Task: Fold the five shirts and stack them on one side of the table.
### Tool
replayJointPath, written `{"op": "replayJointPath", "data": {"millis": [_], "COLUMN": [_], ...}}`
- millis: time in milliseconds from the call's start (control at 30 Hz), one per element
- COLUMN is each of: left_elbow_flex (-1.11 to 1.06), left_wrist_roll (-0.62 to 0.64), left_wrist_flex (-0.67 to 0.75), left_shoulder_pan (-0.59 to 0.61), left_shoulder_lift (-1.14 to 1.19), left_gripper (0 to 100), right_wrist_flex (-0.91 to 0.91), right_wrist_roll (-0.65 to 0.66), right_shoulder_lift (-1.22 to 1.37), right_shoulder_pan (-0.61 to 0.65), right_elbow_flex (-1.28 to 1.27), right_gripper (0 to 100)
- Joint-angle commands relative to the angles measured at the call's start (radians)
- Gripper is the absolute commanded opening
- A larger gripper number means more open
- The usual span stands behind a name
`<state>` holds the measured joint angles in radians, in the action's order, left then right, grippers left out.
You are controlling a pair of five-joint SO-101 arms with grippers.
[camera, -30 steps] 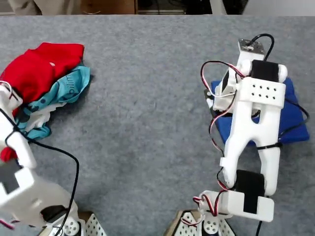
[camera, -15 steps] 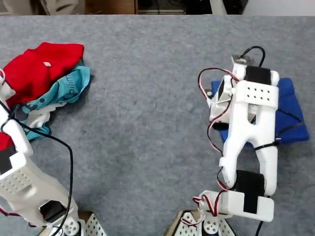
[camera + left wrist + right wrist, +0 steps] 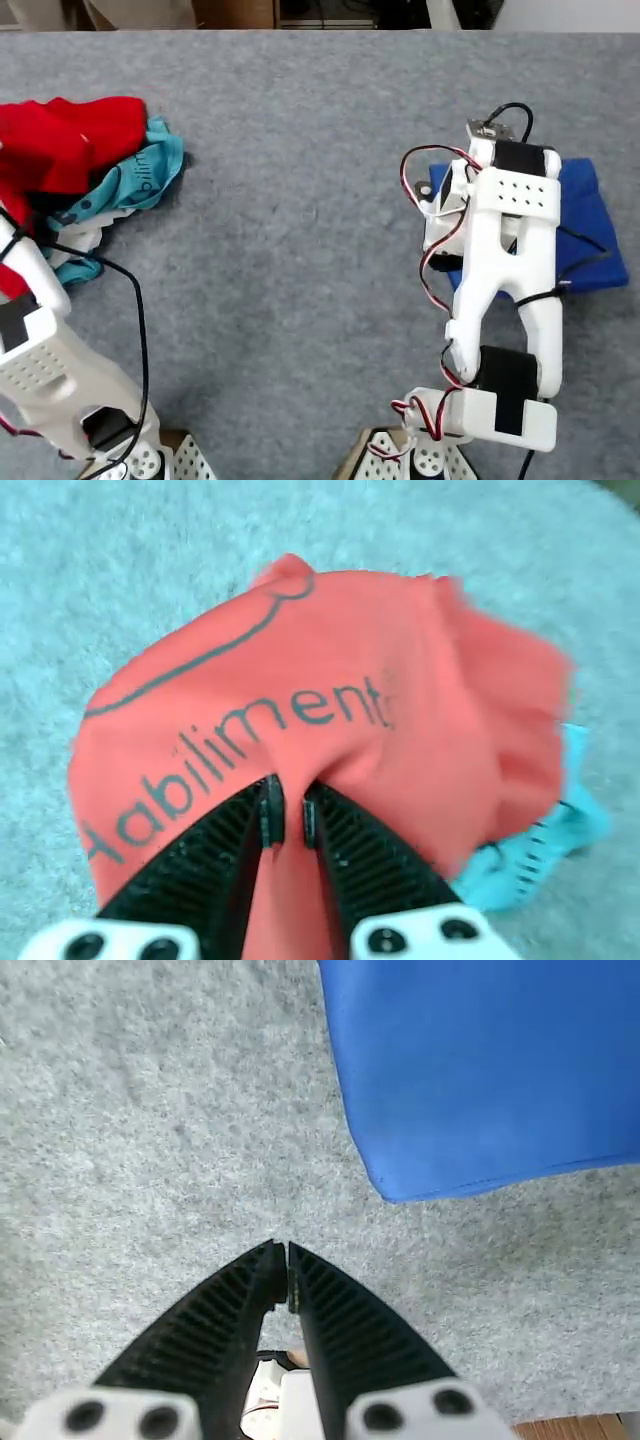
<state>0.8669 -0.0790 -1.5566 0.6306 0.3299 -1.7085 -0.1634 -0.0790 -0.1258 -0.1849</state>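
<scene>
We are logging the left hand [image 3: 287, 800] clenching a fold of the red shirt [image 3: 300, 680], which is sitting partly over the teal shirt [image 3: 150, 175], well apart from the folded blue shirt [image 3: 588, 215] across the counter [image 3: 300, 200]. The right hand [image 3: 282, 1255] is hanging clenched on nothing just beside the blue shirt's corner. We are judging the left arm the nearer one for spreading the red shirt.

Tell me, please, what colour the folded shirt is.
The shirt is blue; right wrist view shows it best.

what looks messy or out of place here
The red shirt, pinched in the left gripper, sits crumpled over a teal shirt in an unfolded heap near one table edge. The blue shirt lies folded flat.
</scene>
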Motion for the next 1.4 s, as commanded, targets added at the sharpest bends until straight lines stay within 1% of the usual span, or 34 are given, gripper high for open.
{"op": "replayJointPath", "data": {"millis": [0,67,200,267,367,467,567,767,867,933,967,1000,1100,1133,1233,1367], "left_elbow_flex": [0.244,0.367,0.485,0.485,0.427,0.319,0.167,-0.218,-0.400,-0.525,-0.585,-0.638,-0.770,-0.802,-0.895,-1.053], "left_wrist_roll": [0.003,0.003,0.003,0.003,0.003,0.003,0.003,0.003,0.003,0.003,0.003,0.003,0.003,0.003,-0.003,-0.006], "left_wrist_flex": [-0.137,-0.204,-0.206,-0.206,-0.206,-0.206,-0.204,-0.201,-0.180,-0.110,-0.061,-0.011,0.144,0.181,0.229,0.226], "left_shoulder_pan": [-0.057,-0.087,-0.141,-0.176,-0.241,-0.330,-0.440,-0.695,-0.761,-0.764,-0.743,-0.697,-0.508,-0.471,-0.431,-0.460], "left_shoulder_lift": [-0.021,-0.021,-0.053,-0.108,-0.206,-0.334,-0.483,-0.768,-0.869,-0.926,-0.952,-0.975,-1.041,-1.061,-1.113,-1.179], "left_gripper": [2,2,2,2,2,2,2,2,2,2,2,2,2,2,2,2], "right_wrist_flex": [0.014,0.014,0.012,0.012,0.012,0.014,0.014,0.014,0.014,0.014,0.014,0.014,0.014,0.012,0.012,0.040], "right_wrist_roll": [-0.003,-0.003,-0.003,-0.003,-0.002,-0.002,-0.002,-0.002,-0.002,-0.002,-0.002,-0.002,-0.002,-0.002,-0.002,-0.002], "right_shoulder_lift": [-0.056,-0.056,-0.056,-0.056,-0.053,-0.050,-0.050,-0.050,-0.050,-0.050,-0.050,-0.050,-0.050,-0.050,-0.048,-0.048], "right_shoulder_pan": [0.018,0.016,0.015,0.015,0.016,0.018,0.018,0.013,0.015,0.016,0.016,0.016,0.016,0.016,0.018,0.019], "right_elbow_flex": [0.001,0.001,0.001,0.001,0.001,0.001,0.001,0.001,0.001,0.001,0.001,0.001,0.001,0.001,-0.001,-0.001], "right_gripper": [0.9,0.9,0.9,0.9,0.9,0.9,0.9,0.9,0.9,0.9,0.9,0.9,0.9,0.9,0.9,0.9]}}
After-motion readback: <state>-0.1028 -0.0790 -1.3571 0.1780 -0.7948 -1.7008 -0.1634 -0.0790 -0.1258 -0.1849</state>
